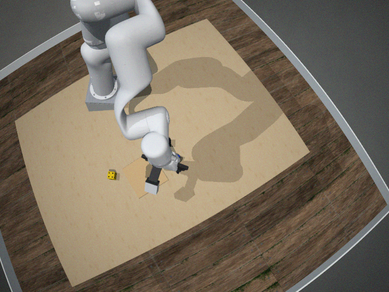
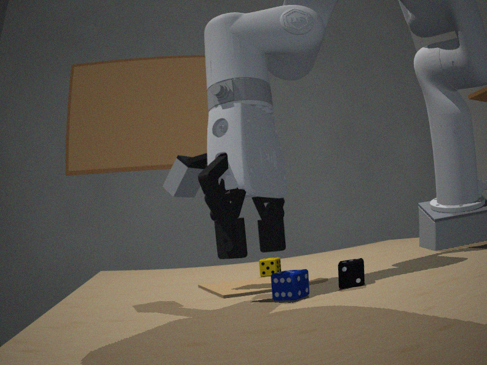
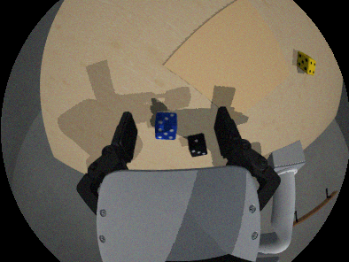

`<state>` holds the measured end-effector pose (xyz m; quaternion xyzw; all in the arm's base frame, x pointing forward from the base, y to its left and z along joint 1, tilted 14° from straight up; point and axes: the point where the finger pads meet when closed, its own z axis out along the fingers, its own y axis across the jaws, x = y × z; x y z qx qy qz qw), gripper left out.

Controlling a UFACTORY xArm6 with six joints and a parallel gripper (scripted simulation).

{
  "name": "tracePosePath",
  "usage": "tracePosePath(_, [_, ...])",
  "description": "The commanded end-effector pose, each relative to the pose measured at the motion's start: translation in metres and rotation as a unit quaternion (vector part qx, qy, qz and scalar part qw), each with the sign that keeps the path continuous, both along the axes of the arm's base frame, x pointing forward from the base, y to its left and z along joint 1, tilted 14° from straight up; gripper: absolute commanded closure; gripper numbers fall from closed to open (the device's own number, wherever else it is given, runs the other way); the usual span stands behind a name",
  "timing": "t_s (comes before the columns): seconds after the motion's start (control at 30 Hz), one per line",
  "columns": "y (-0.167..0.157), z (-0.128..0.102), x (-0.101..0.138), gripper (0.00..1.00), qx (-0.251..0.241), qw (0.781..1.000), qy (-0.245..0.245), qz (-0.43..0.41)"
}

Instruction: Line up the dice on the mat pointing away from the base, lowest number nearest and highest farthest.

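Note:
My gripper is open and empty, hanging above the table. In the wrist view the blue die shows between my fingertips, well below them. The blue die lies on the table just off the edge of the thin tan mat. The black die lies on the table beside it, nearer the base. The yellow die lies on the table off the mat's other side. The mat lies flat with no die on it. In the overhead view my arm hides the blue and black dice.
The robot's base stands at the back of the tan table top. Dark wooden floor surrounds the table top. An orange board hangs on the wall behind.

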<state>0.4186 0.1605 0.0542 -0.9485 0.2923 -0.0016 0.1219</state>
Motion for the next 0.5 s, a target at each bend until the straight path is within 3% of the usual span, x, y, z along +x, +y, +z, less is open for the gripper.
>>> tracePosePath(0.0, [0.0128, 0.0038, 0.0029, 0.00, -0.003, 1.000, 0.000, -0.001])
tracePosePath(0.47, [0.0156, 0.0044, 0.0030, 0.00, -0.003, 1.000, 0.000, -0.001])
